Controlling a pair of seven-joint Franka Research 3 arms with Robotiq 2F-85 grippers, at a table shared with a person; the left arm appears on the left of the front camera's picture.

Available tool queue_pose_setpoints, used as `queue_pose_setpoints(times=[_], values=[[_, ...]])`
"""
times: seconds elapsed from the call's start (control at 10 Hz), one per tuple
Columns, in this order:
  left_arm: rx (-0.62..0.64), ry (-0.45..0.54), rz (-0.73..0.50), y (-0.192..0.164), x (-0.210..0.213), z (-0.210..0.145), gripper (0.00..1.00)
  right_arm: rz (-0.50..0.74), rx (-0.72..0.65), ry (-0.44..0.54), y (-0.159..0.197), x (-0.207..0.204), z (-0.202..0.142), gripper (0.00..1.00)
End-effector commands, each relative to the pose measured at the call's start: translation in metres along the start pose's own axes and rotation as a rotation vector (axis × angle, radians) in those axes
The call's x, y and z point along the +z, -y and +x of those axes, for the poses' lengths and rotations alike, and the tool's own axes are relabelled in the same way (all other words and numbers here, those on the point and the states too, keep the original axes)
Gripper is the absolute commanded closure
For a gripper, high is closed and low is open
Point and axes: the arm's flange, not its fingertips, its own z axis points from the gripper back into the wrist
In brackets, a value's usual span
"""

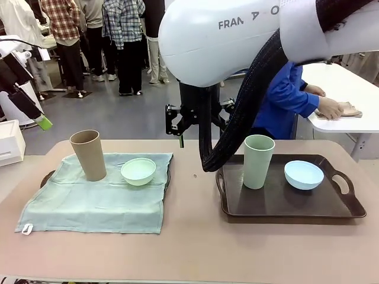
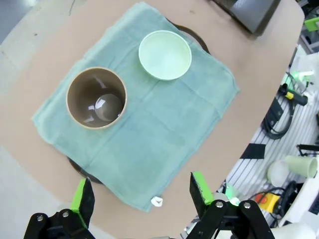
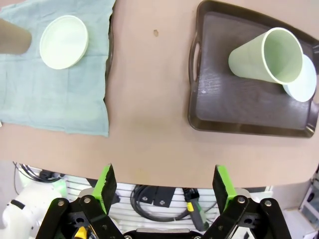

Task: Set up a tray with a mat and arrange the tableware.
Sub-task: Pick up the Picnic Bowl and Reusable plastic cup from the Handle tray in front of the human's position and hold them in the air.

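Note:
A sage-green mat (image 1: pixel 95 198) lies over a dark tray whose handle (image 1: pixel 46 177) shows at the left. On the mat stand a tan cup (image 1: pixel 89 155) and a mint bowl (image 1: pixel 138 171). At the right, a bare dark brown tray (image 1: pixel 284 207) holds a sage green cup (image 1: pixel 259 161) and a light blue bowl (image 1: pixel 304 174). My left gripper (image 2: pixel 141 194) hangs open high over the mat's near edge. My right gripper (image 3: pixel 164 186) is open, high above the table's front edge between the two trays.
My right arm (image 1: pixel 225 35) fills the top of the front view, its black cable hose (image 1: pixel 237 130) hanging beside the green cup. A person in a blue sleeve (image 1: pixel 287 94) works at a white side table (image 1: pixel 349 89). A white box (image 1: pixel 10 142) sits far left.

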Motion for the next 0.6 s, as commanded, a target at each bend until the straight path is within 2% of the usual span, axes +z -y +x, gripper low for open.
queue_pose_setpoints(times=[0.0, 0.5], values=[[-0.022, 0.004, 0.010, -0.0002, -0.0020, -0.0007, 0.00, -0.008, -0.001, 0.003, 0.0032, -0.0009, -0.0015, 0.00], [-0.022, 0.004, 0.010, -0.0002, -0.0020, -0.0007, 0.00, -0.008, -0.001, 0.003, 0.0032, -0.0009, -0.0015, 0.00]])
